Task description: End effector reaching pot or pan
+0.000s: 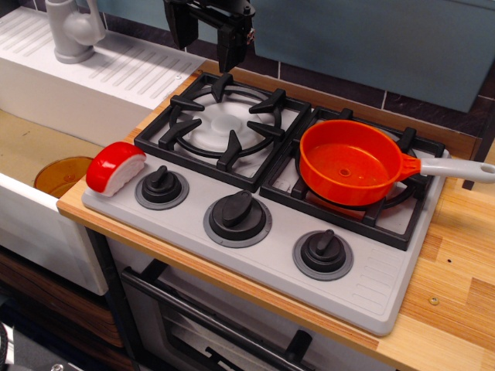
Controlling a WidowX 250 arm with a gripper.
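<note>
The orange toy saucepan [352, 161] sits upright on the right burner grate [402, 220], its light-grey handle [456, 168] pointing right. My black gripper [207, 40] hangs at the top of the view, above the far edge of the left burner grate [224, 120], well to the left of and behind the saucepan. Its two fingers point down with a gap between them and nothing held. The wrist is cut off by the top edge.
A red and white toy piece [114, 166] lies at the stove's front left corner. Three black knobs [237, 216] line the grey stove front. A sink with a grey faucet [73, 29] is to the left, with an amber bowl [63, 174] in it.
</note>
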